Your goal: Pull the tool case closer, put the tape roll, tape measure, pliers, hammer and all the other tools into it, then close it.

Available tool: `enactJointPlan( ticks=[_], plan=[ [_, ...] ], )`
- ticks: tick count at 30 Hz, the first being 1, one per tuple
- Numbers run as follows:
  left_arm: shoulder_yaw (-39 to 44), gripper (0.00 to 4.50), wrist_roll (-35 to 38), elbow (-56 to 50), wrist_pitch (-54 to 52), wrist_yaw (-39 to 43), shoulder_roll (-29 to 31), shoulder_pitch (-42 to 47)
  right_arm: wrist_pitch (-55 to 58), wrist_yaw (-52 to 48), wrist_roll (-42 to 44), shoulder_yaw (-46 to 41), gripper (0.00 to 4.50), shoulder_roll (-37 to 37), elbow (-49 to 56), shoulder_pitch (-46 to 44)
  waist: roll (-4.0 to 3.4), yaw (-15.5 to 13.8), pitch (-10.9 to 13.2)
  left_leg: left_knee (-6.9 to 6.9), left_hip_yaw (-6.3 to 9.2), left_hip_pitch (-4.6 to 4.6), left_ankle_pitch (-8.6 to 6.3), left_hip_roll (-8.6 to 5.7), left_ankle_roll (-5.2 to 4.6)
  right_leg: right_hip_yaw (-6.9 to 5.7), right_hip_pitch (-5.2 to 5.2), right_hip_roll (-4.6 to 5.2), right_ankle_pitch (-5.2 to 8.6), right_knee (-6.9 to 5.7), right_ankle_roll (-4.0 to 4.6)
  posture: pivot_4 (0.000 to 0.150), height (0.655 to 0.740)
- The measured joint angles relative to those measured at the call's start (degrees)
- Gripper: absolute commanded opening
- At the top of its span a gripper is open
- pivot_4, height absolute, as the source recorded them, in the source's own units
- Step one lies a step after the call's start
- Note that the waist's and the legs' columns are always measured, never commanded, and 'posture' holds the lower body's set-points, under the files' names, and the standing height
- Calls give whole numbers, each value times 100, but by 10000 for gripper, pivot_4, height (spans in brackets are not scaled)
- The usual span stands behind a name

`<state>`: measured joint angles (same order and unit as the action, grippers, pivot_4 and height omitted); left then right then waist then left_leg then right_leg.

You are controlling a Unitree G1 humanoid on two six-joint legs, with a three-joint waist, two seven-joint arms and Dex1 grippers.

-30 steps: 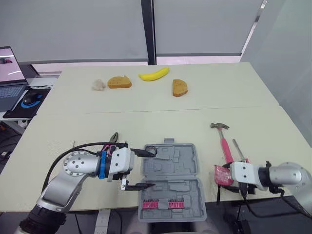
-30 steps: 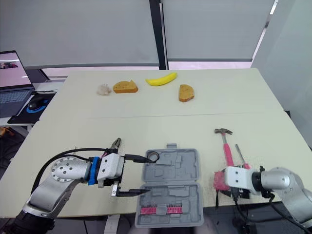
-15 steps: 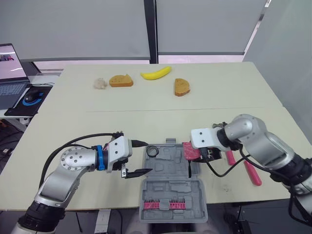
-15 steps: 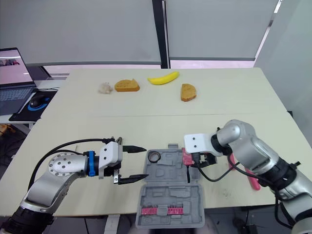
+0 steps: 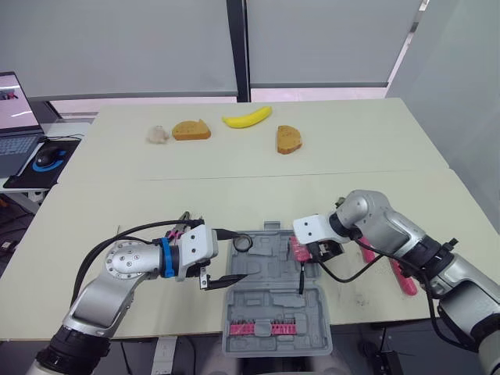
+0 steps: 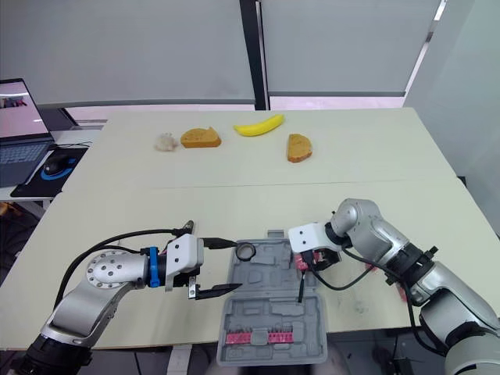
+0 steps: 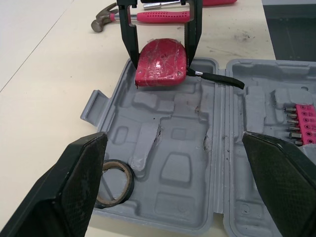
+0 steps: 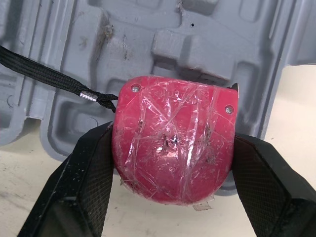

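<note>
The grey tool case [image 5: 273, 301] lies open at the table's front edge, with a black tape roll [image 7: 114, 182] in its far left corner. My right gripper [image 5: 301, 251] is shut on the red tape measure [image 8: 173, 143] and holds it just over the case's far right corner, its black strap [image 7: 217, 79] trailing across the case. My left gripper [image 5: 241, 255] stands open at the case's left edge, next to the tape roll. A pink-handled hammer [image 7: 148, 16] lies on the table right of the case, and another pink-handled tool [image 5: 402, 277] lies beside my right arm. Pliers [image 6: 186, 228] peek from behind my left arm.
A pink bit set [image 5: 262, 328] sits in the near half of the case. A banana [image 5: 247, 119], two bread slices [image 5: 191, 130] [image 5: 287, 140] and a white lump [image 5: 158, 135] lie at the table's far side. A laptop [image 5: 16, 98] and mouse [image 5: 45, 158] sit on a side desk at left.
My right arm carried the tape measure from the table's front right edge to over the case's far right corner. My left gripper shifted slightly beside the case and stays open.
</note>
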<state>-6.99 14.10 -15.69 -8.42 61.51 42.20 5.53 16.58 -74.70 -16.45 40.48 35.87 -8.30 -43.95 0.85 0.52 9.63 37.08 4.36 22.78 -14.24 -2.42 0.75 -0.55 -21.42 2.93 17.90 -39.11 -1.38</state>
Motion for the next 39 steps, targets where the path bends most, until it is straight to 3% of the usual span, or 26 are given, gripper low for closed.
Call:
enactJointPlan(
  ticks=[17,21,22,30,36,39],
  plan=[
    [-165,45000,-73,1,23,-39,-151,139,-397,182,-316,-106,31432,-474,-789,-216,0,5,0,-1,0,-1,1,-1,2,0,-1,0,0,-2,0,1500,7400],
    [-168,45000,-78,1,30,-68,-166,138,-403,158,-313,-123,44141,-473,-784,-216,0,5,0,-1,0,-2,1,-1,2,0,0,0,0,-2,0,1500,7400],
    [-169,45000,-82,1,38,-69,-172,136,-407,143,-310,-129,44673,-467,-772,-216,0,6,0,-1,0,-2,1,-1,2,0,0,0,0,-2,0,1500,7400],
    [-230,45000,-103,0,101,-71,-206,71,-313,-15,-240,-484,44673,-271,-242,-210,-1,5,0,-2,1,-1,1,0,2,-1,0,0,0,-1,1,1500,7400],
    [-231,45000,-101,-3,113,-91,-209,0,-166,-194,334,-1046,44673,-52,501,27,-1,-4,0,-1,2,0,1,0,2,-1,2,0,0,2,1,1500,7400],
    [-231,45000,-98,-3,114,-92,-209,1,-98,-215,498,-1142,39106,-36,618,188,-1,-3,0,-1,2,-2,1,0,2,0,2,0,0,0,1,1500,7400]
  ],
)
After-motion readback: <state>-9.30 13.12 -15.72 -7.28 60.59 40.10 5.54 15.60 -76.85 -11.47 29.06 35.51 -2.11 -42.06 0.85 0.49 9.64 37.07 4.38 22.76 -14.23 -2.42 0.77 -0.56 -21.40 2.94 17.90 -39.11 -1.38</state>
